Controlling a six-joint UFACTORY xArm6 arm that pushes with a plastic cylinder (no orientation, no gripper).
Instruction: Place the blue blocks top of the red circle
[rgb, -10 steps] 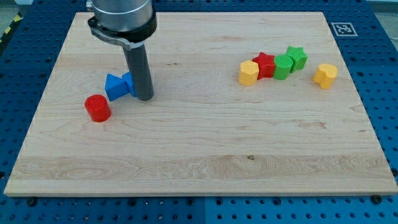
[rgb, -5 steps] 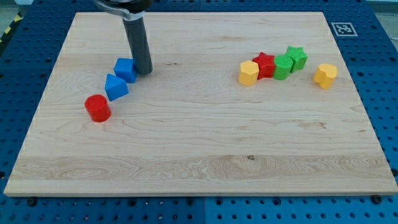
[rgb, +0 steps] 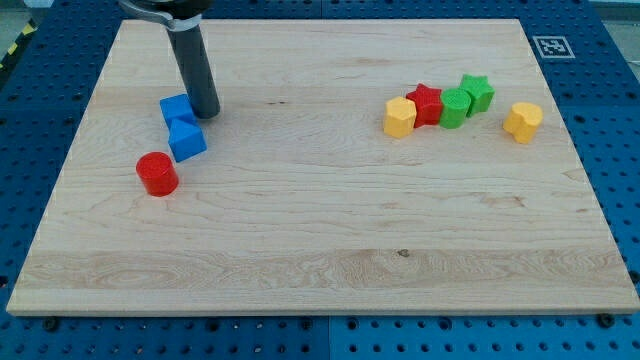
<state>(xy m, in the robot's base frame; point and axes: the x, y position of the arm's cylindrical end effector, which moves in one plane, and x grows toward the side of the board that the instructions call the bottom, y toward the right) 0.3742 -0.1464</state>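
A red circle block (rgb: 157, 173) lies at the board's left. Two blue blocks sit just up and right of it, touching each other: a lower one (rgb: 187, 140) and a blue cube (rgb: 175, 109) above it. The lower blue block stands a small gap away from the red circle. My tip (rgb: 205, 113) rests on the board right against the blue cube's right side, with the dark rod rising to the view's top.
At the upper right lies a cluster: a yellow block (rgb: 399, 117), a red star (rgb: 425, 103), a green block (rgb: 455, 108) and a green star (rgb: 477, 92). A second yellow block (rgb: 522, 121) lies apart to their right. A marker tag (rgb: 552, 45) is at the board's top right corner.
My tip moved up and to the left, from beside the blue pair to the cube's right side. The blue cube slid left and now sits above the other blue block.
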